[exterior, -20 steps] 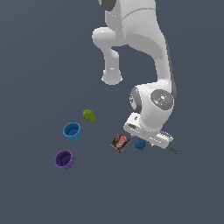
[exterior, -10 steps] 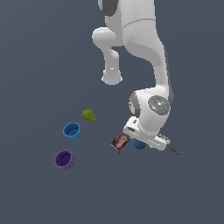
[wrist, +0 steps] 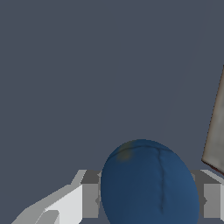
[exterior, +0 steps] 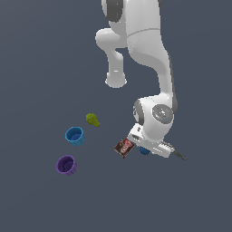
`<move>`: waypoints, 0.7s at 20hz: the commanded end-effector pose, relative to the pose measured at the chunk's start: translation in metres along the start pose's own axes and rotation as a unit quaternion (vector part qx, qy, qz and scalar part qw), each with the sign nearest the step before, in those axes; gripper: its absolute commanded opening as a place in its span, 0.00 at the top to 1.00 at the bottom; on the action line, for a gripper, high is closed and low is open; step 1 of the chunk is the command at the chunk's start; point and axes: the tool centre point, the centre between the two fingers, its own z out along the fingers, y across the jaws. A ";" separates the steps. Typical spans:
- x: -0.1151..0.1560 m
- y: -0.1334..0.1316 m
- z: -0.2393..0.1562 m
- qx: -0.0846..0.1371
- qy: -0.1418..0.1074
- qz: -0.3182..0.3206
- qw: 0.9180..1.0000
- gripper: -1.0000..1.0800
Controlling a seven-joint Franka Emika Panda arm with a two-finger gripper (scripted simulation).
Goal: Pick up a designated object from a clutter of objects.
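Note:
The designated object, a small dark blue ball (exterior: pixel 144 151), lies on the grey floor directly under the arm's hand, mostly covered by it in the exterior view. The wrist view shows the ball (wrist: pixel 151 183) large and close, sitting between the two grey fingers (wrist: pixel 90 200). My gripper (wrist: pixel 148 202) is lowered over it, open, with one finger on each side and only narrow gaps. The rest of the clutter of objects is spread out toward the exterior view's left.
A brown box (exterior: pixel 123 147) (wrist: pixel 216 127) stands tilted just beside the ball. A thin dark tool (exterior: pixel 176 154) pokes out past the hand on the exterior view's right. Further left lie a green lump (exterior: pixel 92 119), a blue cup (exterior: pixel 74 135) and a purple cup (exterior: pixel 66 165).
The arm's wrist has sunk lower toward the ball over the last second. The ball, box and cups have stayed in place.

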 end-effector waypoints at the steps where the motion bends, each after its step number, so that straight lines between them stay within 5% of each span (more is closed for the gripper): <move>1: 0.000 0.001 0.001 -0.001 0.000 0.000 1.000 1.00; 14: -0.001 0.005 -0.006 0.000 0.000 0.000 1.000 1.00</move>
